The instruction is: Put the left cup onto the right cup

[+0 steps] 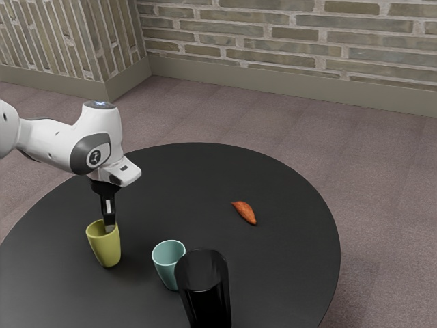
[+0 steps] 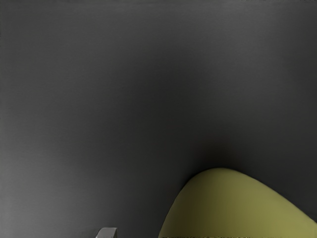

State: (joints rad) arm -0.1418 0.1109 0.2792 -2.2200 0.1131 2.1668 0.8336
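Soft even light (wrist view dimmer); shadow hugs the olive cup [image 2: 237, 208].

Exterior view: a round table [image 1: 287, 171] spans the centre and lower frame. At lower left stands the left cup [image 1: 104, 246], upright, with the gripper [image 1: 108, 222] at its rim. To its right is the middle cup [image 1: 166, 265]. Just right of and before that, at the lower edge, is the tall cup [image 1: 203, 290]. Right of centre, well apart from the cups, a small tapered object [image 1: 244, 212] lies on the table. Wrist view: the left cup [image 2: 247, 208] sits just under the hand.
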